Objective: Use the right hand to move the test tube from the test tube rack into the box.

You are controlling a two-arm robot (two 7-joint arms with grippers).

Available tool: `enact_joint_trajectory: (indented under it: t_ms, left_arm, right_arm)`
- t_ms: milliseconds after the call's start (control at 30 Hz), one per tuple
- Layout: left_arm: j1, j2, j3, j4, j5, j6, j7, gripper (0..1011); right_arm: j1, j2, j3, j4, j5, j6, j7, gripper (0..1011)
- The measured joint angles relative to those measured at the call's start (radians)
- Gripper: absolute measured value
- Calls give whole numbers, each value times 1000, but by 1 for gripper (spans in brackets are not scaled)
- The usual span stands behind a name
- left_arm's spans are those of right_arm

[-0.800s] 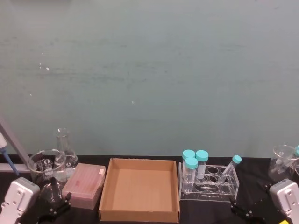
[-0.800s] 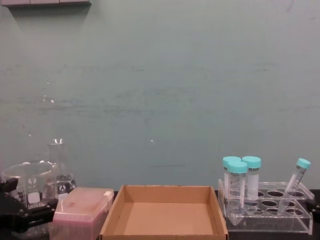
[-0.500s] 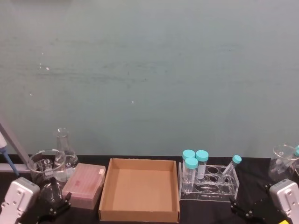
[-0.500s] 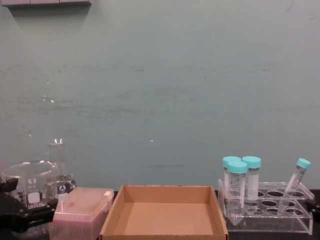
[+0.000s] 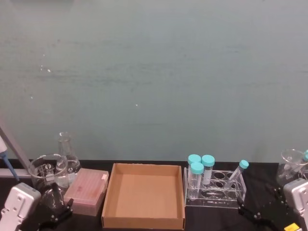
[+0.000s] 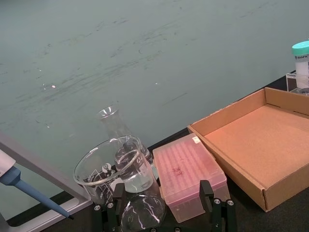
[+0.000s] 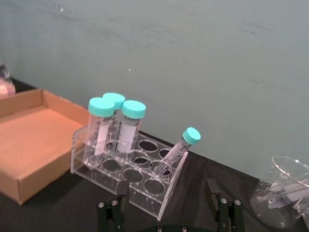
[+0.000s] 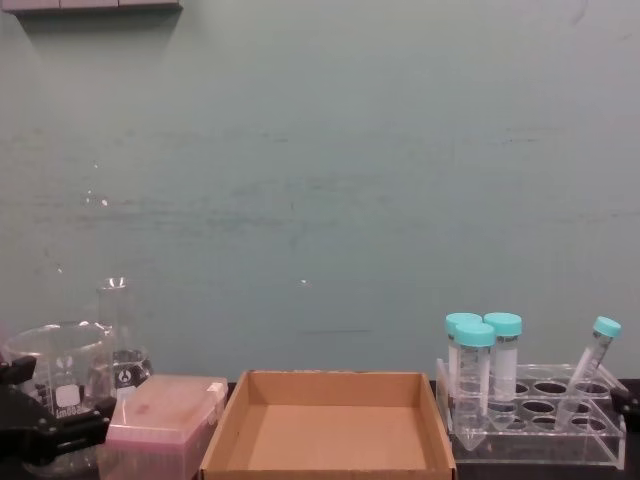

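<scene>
Table [image 5: 262, 179] bears box [image 5: 144, 193], test tube rack [image 5: 217, 195] (clear).

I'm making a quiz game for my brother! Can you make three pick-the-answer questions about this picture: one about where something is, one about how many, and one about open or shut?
1. Where is the slim test tube?
A. lying flat
B. leaning in the test tube rack
C. held in the air

2. How many wide teal-capped tubes stand in the rack?
A. three
B. one
C. six

3. The right hand has its fingers:
A. shut on the tube
B. shut on the rack
C. open, empty

Answers: B, it tilts in a hole at the rack's right end; A, three caps cluster at the rack's left end; C, the fingers stand apart, short of the rack. The left gripper sits parked by the glass beaker.
</scene>
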Motion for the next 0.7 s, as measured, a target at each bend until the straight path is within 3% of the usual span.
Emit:
enact_joint_trajectory:
  t_ms: [300,700]
  left_arm:
    - [0,0,0,0,0,0,0,1000]
    - [0,0,0,0,0,0,0,1000]
  right_arm:
    - [81,-86,61,105,97,-1,80,1000]
    - [215,-179,96,278,104,-32,118,1000]
